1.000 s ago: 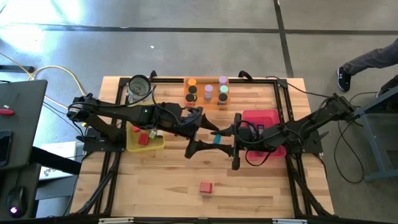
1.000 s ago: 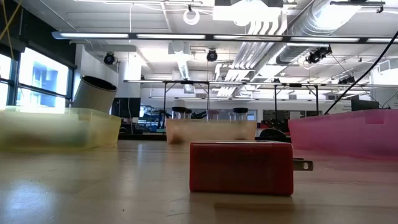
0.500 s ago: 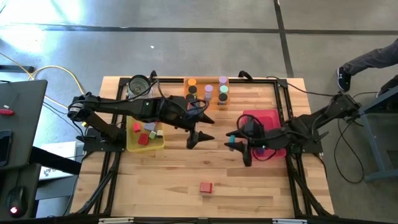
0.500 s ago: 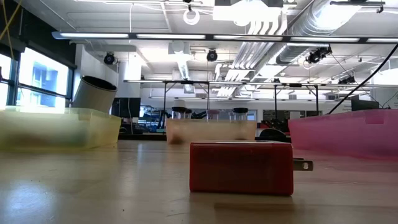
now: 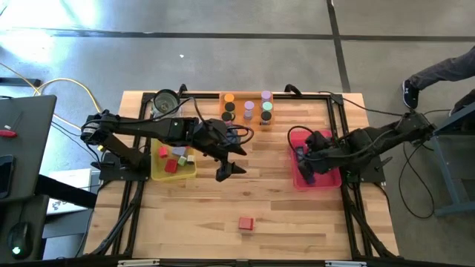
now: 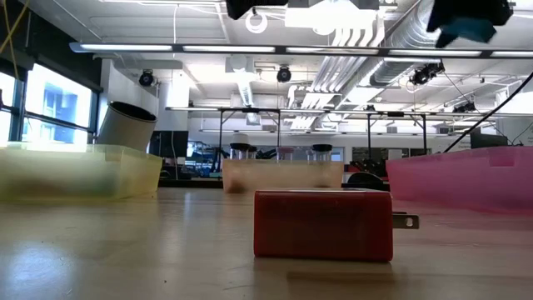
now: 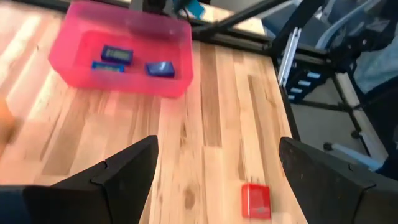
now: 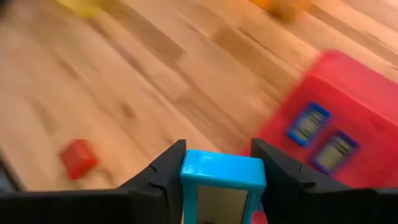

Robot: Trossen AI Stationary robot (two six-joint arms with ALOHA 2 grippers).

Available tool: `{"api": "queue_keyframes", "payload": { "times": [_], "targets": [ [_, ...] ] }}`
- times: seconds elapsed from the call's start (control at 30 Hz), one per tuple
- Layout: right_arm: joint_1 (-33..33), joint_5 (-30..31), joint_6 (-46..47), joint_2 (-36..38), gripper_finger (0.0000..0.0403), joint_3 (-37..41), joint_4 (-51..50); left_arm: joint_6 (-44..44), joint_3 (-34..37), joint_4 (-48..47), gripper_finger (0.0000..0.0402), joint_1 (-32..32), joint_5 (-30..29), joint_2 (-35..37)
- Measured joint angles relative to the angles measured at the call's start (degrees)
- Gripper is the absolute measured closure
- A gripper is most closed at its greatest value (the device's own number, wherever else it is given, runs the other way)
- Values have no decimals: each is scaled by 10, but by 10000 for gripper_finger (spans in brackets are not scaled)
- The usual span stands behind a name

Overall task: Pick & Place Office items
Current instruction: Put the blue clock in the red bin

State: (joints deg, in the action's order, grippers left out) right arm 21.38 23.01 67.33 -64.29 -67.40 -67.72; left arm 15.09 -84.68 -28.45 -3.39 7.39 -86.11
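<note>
One red block (image 5: pixel 246 222) lies loose on the tabletop (image 5: pixel 297 215); right pincer (image 8: pixel 222 186) pinches a teal block (image 8: pixel 222 175) (over the pink tray (image 5: pixel 296 179)); left pincer (image 7: pixel 211 171) spread, empty.

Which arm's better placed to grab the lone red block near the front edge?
Left, probably. The left gripper is open and empty above bare table, with the red block ahead in its wrist view. The right gripper is busy: shut on a teal block at the pink tray.

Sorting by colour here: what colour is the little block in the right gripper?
Teal block, clamped in the right gripper; clearest in the right wrist view.
</note>
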Motion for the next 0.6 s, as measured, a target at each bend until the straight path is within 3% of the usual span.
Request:
{"api": "queue_keyframes", "payload": {
  "times": [0.23,0.6],
  "targets": [
    [-43,-45,33,12,260,48,-86,18,0,-34,76,-2,0,0],
    [-69,-149,118,82,260,245,31,19,0,-61,76,-2,1,0]
  ]
}}
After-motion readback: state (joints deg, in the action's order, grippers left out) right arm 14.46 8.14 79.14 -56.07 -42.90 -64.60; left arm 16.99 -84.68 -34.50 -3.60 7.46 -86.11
